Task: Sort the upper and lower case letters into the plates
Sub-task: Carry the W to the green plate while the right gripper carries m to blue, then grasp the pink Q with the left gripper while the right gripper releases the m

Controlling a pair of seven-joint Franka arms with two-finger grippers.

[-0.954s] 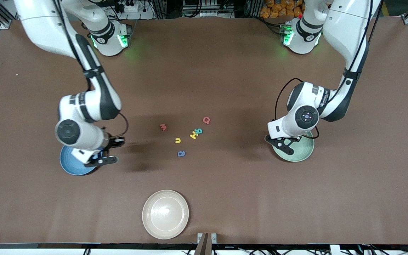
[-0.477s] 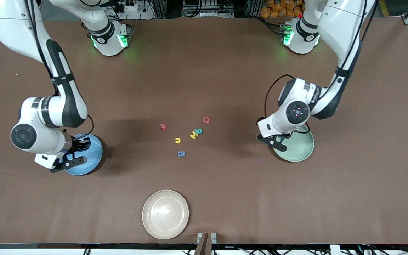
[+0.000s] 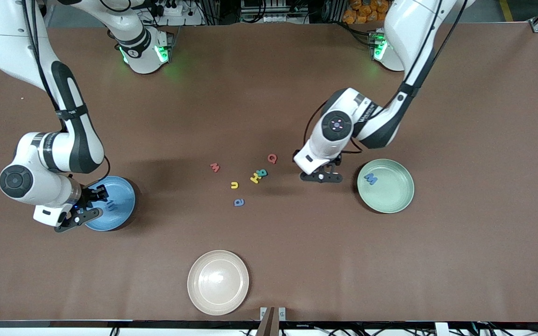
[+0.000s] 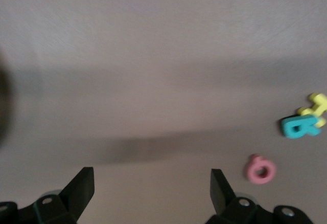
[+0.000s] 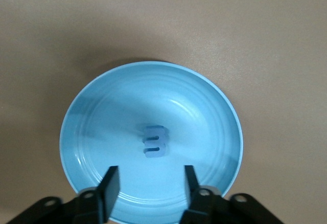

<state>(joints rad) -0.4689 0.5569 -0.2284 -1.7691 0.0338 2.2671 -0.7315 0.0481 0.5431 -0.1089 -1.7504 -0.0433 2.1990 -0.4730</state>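
Spanning the whole scene, the brown counter (image 3: 269, 261) carries three plates. The cream plate (image 3: 218, 282) sits nearest the front camera, at about six o'clock from the letter cluster. The sky blue plate (image 3: 118, 202) lies toward the right arm's end of the counter, the mint green plate (image 3: 392, 196) toward the left arm's end.

The right end effector (image 3: 82, 211) hangs over the blue plate's rim, fingers (image 5: 108, 183) spread moderately and empty; a small blue letter (image 5: 155, 142) lies flat in that plate (image 5: 102, 111), near its middle. The left end effector (image 3: 321, 176) is over bare counter between the green plate and the cluster, fingers (image 4: 82, 183) spread wide and empty.

A blue W (image 3: 371, 178) lies in the green plate, toward its ten o'clock rim.

Six loose letters lie mid-counter: a red Q (image 3: 272, 158) at one o'clock of the group, a teal R (image 3: 261, 173) touching a yellow H (image 3: 254, 178), a red m (image 3: 215, 167) at ten o'clock, a yellow u (image 3: 234, 185), and a blue a (image 3: 239, 202) at six o'clock.
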